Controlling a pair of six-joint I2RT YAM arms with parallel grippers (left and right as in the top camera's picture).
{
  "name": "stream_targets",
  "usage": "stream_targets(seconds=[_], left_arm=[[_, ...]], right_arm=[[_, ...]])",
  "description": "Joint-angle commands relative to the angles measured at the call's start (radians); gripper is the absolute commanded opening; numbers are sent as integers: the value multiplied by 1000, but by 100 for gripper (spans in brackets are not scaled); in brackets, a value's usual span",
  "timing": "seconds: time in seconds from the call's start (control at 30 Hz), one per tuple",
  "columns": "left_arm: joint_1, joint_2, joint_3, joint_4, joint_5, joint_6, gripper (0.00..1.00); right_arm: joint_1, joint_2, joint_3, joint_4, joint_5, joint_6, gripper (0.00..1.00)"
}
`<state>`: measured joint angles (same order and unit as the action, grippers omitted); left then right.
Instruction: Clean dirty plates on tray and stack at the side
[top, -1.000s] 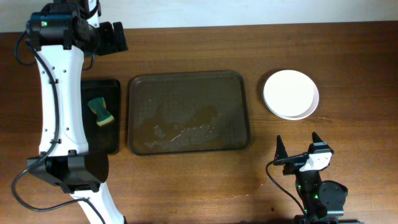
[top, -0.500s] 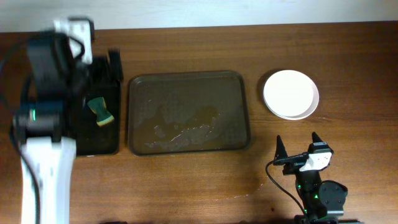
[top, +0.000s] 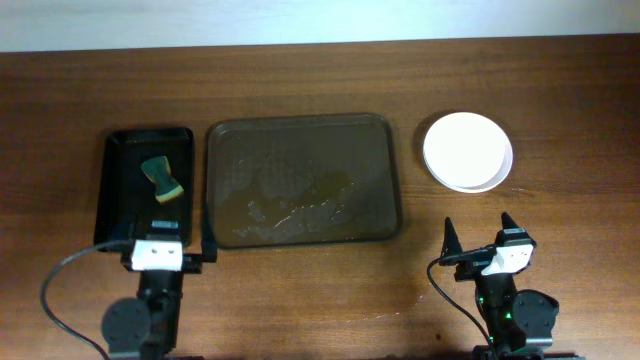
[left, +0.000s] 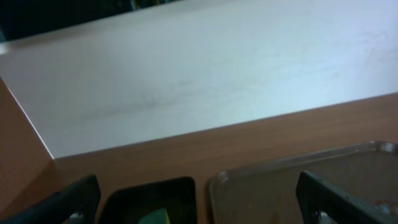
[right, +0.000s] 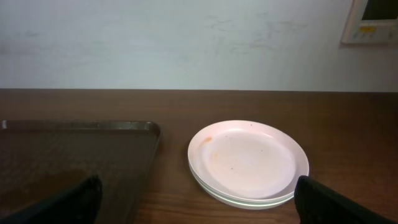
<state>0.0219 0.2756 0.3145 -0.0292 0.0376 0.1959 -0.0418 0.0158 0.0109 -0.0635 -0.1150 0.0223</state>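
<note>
The brown tray (top: 302, 130) lies mid-table with no plates on it, only wet smears. It also shows in the left wrist view (left: 292, 180) and the right wrist view (right: 68, 155). The plates (top: 467, 150) are stacked on the table to its right. The top plate is white with faint orange specks, and a pale green rim shows lower in the stack (right: 245, 162). My left gripper (top: 168, 243) is open and empty at the front left, by the black tray's near end (left: 202, 202). My right gripper (top: 478, 232) is open and empty, in front of the plates (right: 199, 205).
A narrow black tray (top: 125, 200) left of the brown tray holds a green-and-yellow sponge (top: 162, 178). The sponge peeks into the left wrist view (left: 152, 216). A pale wall runs behind the table's far edge.
My left arm has pulled back from the far-left corner above the black tray to the table's front left. The right arm, plates and trays have not moved.
</note>
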Motion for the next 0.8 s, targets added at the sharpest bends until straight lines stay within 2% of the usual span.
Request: stream_targets(seconds=[0.0, 0.13, 0.23, 0.33, 0.77], left_arm=[[7, -142, -138, 46, 2, 48, 99], [7, -257, -249, 60, 12, 87, 99], [7, -271, -308, 70, 14, 112, 99], [7, -271, -306, -55, 6, 145, 99], [7, -270, -306, -51, 3, 145, 99]], right_arm=[[-4, -6, -5, -4, -9, 4, 98], [-4, -6, -5, -4, -9, 4, 98], [-4, -6, -5, -4, -9, 4, 98], [-4, -6, -5, -4, -9, 4, 98], [-4, -6, -5, -4, -9, 4, 98]])
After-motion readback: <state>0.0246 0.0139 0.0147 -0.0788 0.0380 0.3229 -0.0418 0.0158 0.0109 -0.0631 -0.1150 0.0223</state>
